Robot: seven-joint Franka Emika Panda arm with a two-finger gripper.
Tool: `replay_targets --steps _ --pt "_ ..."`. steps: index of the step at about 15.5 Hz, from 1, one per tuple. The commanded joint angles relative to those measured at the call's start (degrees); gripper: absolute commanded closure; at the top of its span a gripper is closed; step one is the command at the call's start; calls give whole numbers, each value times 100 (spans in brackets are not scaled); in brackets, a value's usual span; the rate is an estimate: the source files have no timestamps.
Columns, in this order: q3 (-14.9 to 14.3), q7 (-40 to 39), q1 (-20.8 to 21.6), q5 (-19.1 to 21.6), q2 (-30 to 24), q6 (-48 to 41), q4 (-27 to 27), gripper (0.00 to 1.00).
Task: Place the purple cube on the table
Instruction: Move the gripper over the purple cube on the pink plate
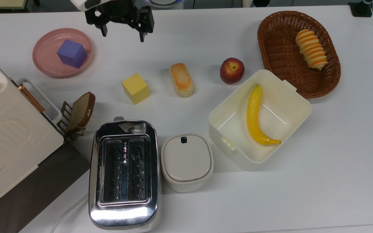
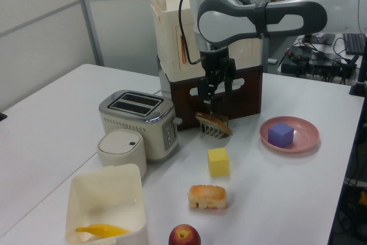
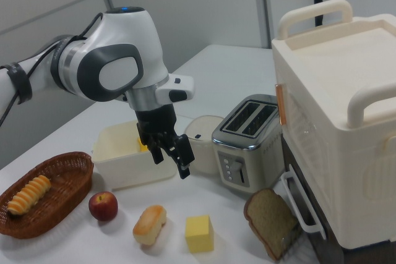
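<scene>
Purple cube (image 1: 72,53) sits in pink plate (image 1: 44,43), not yet on table (image 1: 303,181). Gripper (image 1: 123,35) hangs above bare table, well apart from plate toward the top view's right, fingers apart, empty.

Risks, judged: cube turned corner-on to open jaws, so a bad wrist angle could clip an edge and spin or skid it. Raised plate rim could catch a fingertip on descent and shove or tip plate. Yellow cube (image 1: 135,88) near plate, similar size, easy wrong pick. Bread slice (image 1: 81,111) in rack just beside plate toward the top view's bottom, could get knocked on a low swing.

Left view gives height: gripper (image 2: 213,90) up off table, over bread slice (image 2: 213,124), cube (image 2: 281,134) low in plate (image 2: 307,136). Top view gives flat layout only. Right view gives gripper (image 3: 170,156) and yellow cube (image 3: 199,233).
</scene>
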Motion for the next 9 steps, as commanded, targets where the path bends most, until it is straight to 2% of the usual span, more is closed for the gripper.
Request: replay_targets --steps 1,3,6,9 --pt "-629 -687 -268 21 122 -47 -325 0" --pt "-889 -1255 -270 21 123 50 -512 0" --pt "-1188 -1476 -279 21 123 155 -575 0" --pt "-1618 -1923 -279 21 132 339 -706 0"
